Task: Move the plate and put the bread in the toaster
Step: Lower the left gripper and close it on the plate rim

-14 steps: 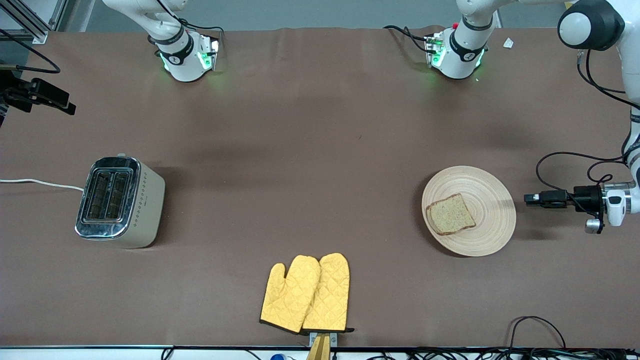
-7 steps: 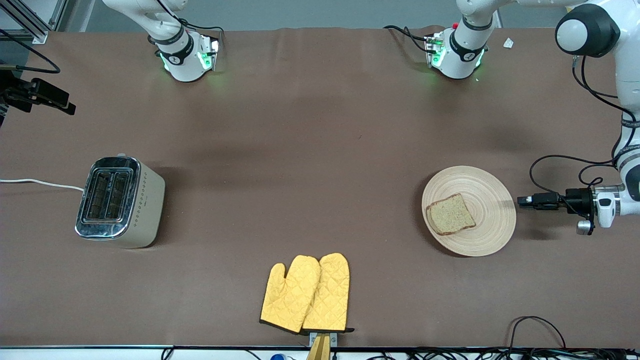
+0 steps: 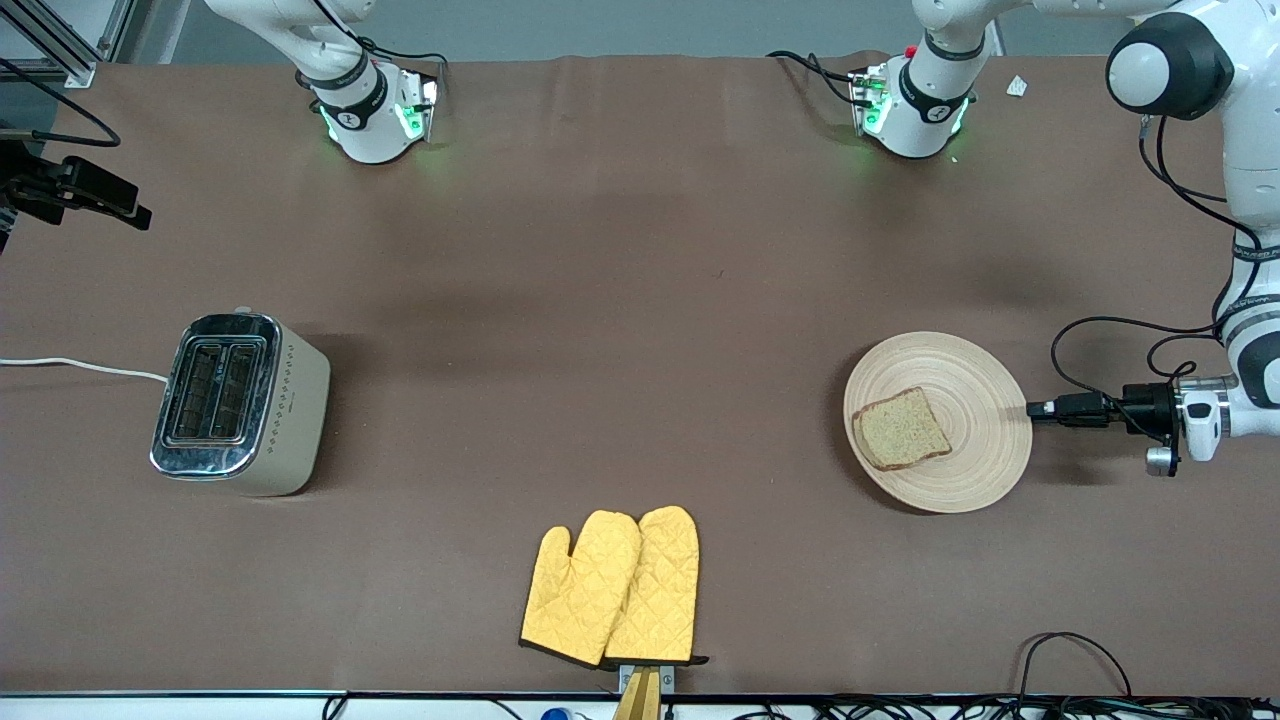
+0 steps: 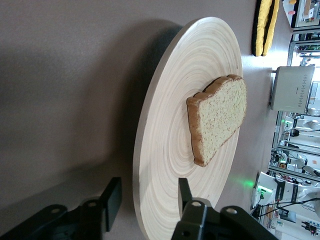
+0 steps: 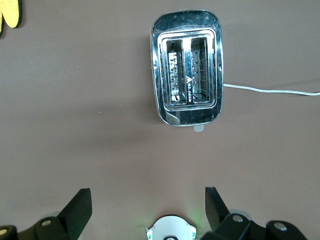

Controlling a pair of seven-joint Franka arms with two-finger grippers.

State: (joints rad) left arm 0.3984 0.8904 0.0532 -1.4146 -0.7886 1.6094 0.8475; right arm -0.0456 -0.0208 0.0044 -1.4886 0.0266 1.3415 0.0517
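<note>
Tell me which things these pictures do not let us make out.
- Right gripper: in the front view, cut off at the edge.
- Plate underside: the plate itself hides it in both views.
- Left gripper fingers touching the rim: cannot tell.

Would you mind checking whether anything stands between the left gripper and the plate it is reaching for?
Nothing visible does. The left gripper is at the plate rim, fingers open astride the edge. The bread lies farther in on the plate.
</note>
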